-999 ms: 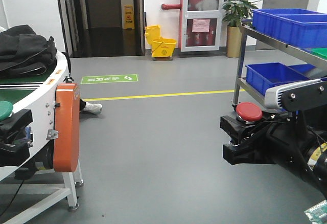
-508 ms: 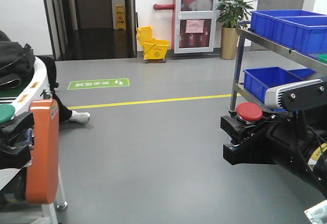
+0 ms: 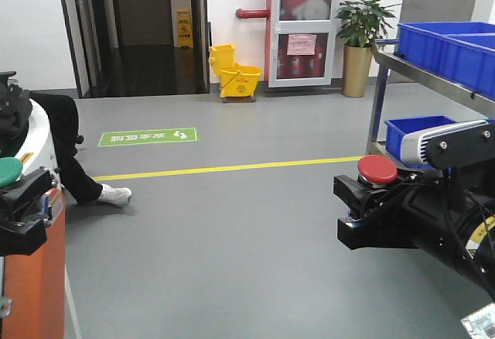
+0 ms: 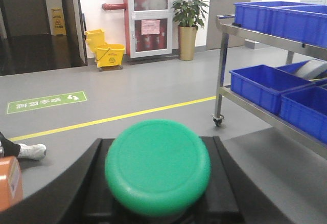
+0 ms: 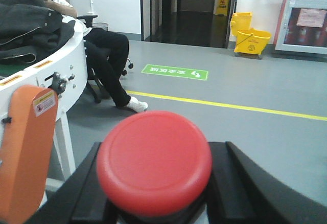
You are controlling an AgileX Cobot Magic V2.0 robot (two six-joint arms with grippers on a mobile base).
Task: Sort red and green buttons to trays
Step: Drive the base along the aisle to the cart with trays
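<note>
The green button (image 3: 8,170) sits between the black fingers of my left gripper (image 3: 22,203) at the left edge of the front view. Its round cap (image 4: 157,165) fills the lower middle of the left wrist view. My right gripper (image 3: 363,211) is shut on the red button (image 3: 377,169) at the right of the front view. That glossy red cap (image 5: 154,160) is large and close in the right wrist view. Both grippers hang above the grey floor, well apart. The buttons' bases are hidden between the fingers. The trays are in view at the right.
A metal shelf cart (image 3: 379,99) with deep blue crates (image 3: 448,41) stands at the right. An orange guard panel (image 3: 31,277) and a white round table (image 5: 48,75) are at the left, with a seated person (image 5: 104,50) behind. A yellow mop bucket (image 3: 236,72) stands by the far wall.
The view has swung: the white table and orange panel slid left and mostly out of frame, and the cart shifted right. Both grippers keep their buttons.
</note>
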